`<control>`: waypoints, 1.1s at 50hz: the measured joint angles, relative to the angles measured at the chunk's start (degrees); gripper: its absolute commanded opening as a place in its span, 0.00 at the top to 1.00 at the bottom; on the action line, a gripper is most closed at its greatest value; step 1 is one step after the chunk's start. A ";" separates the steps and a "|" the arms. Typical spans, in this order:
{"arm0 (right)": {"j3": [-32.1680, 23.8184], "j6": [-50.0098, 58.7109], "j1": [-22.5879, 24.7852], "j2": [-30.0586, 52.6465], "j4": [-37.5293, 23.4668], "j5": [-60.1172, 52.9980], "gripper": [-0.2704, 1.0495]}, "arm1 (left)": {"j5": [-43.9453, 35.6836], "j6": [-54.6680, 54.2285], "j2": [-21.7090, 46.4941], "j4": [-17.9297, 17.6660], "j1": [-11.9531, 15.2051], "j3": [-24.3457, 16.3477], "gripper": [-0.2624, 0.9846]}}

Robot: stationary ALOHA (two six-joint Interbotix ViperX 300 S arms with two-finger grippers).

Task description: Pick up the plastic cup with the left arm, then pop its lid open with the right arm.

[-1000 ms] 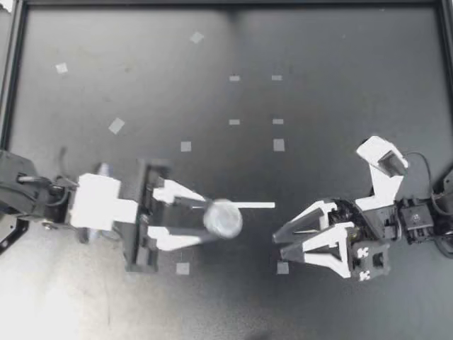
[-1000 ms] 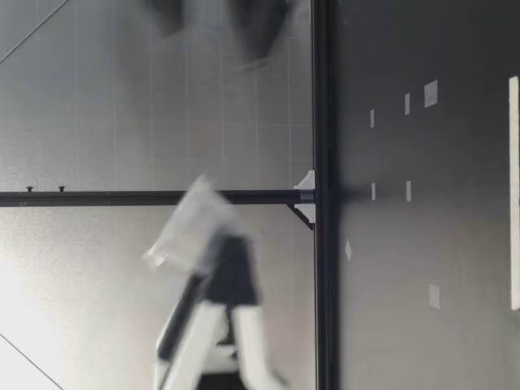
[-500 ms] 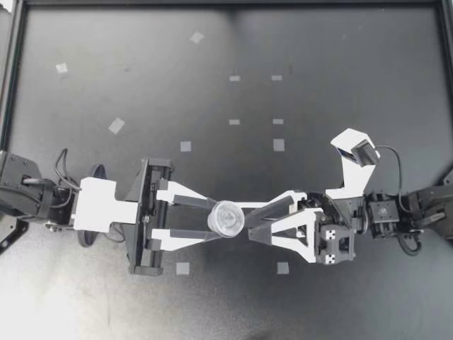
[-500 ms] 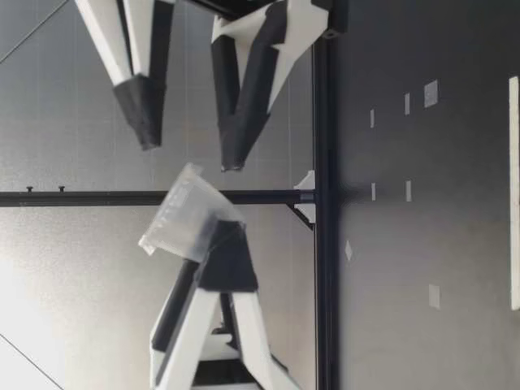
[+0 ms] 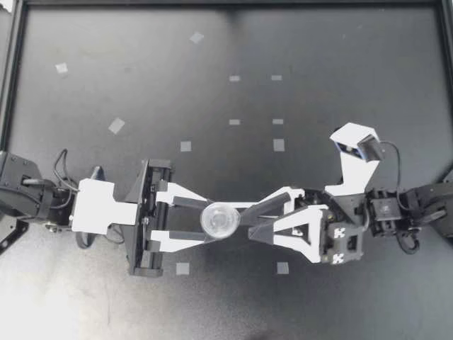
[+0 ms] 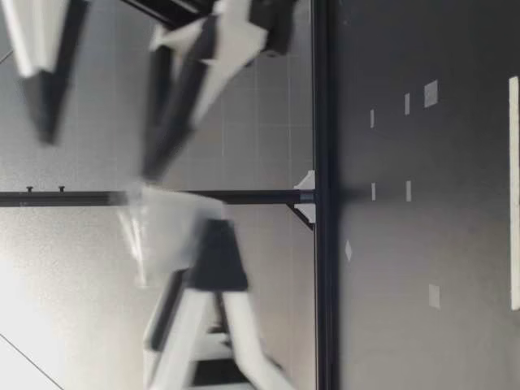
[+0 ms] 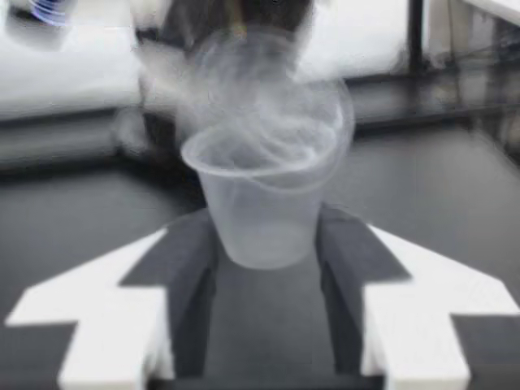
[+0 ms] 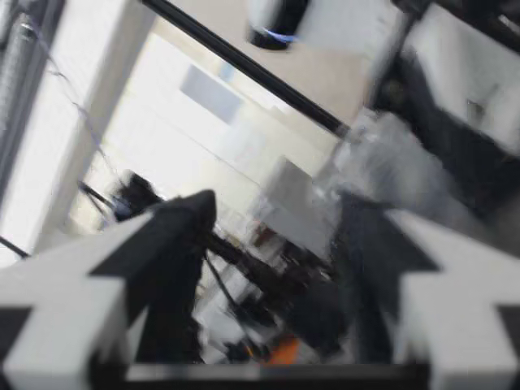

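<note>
Top view: clear plastic cup (image 5: 219, 219), round mouth facing the camera, translucent, held near the middle of the black table (image 5: 340, 57), among small pale tape squares (image 5: 279, 144). My left gripper (image 5: 211, 221) is narrowly parted, one finger on each side of the cup. My right gripper (image 5: 246, 222) comes in from the opposite side, its fingers moderately spread with their tips just beside the cup; contact cannot be told. Low view: the cup (image 6: 166, 236) is blurred and carried well above the table, its wide mouth uppermost and slightly tilted. My left gripper (image 6: 213, 258) clasps its lower part. My right gripper (image 6: 97, 154) is set wide apart, with one dark fingertip close to the cup's rim. Left wrist view: the cup (image 7: 264, 195) stands upright between the fingers of my left gripper (image 7: 264, 252), both dark pads pressing its tapered lower wall and the flared rim above them. Right wrist view: my right gripper (image 8: 276, 207) is widely spread with nothing clasped; the cup (image 8: 382, 158) is a blurred pale shape ahead of one finger.
</note>
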 measured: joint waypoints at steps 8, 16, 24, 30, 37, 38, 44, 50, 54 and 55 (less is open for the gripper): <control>1.14 -0.09 -4.57 -2.90 -1.85 -0.26 0.34 | -0.09 -0.79 0.09 0.09 -0.18 0.00 0.71; 1.14 -0.62 -11.34 -7.21 -14.68 1.05 0.34 | 0.00 -1.76 0.09 0.00 -0.70 0.00 0.71; 0.09 -8.53 -13.18 -11.25 -28.74 9.76 0.34 | 0.00 -3.08 0.09 0.09 -0.79 0.00 0.71; 0.18 -18.28 -13.18 -13.36 -33.05 20.65 0.34 | 0.00 -3.78 0.00 0.00 -0.79 0.09 0.71; 1.32 -26.28 -13.10 -13.97 -32.70 26.63 0.34 | 0.00 -4.31 0.00 0.00 -0.88 0.26 0.71; 1.41 -26.81 -13.18 -13.97 -32.61 26.81 0.34 | 0.00 -4.31 0.09 0.00 -0.88 0.35 0.71; 1.49 -28.56 -13.18 -13.89 -32.34 26.98 0.34 | 0.00 -4.48 0.09 0.09 -0.79 0.35 0.71; 1.58 -28.65 -13.18 -13.89 -32.34 26.89 0.34 | 0.00 -4.57 0.09 0.09 -0.88 0.35 0.71; 1.58 -28.65 -13.18 -13.89 -32.34 26.98 0.34 | 0.00 -4.57 0.09 0.09 -0.88 0.44 0.71; 1.58 -28.65 -13.18 -13.89 -32.34 26.98 0.34 | 0.00 -4.66 0.00 0.09 -0.88 0.44 0.71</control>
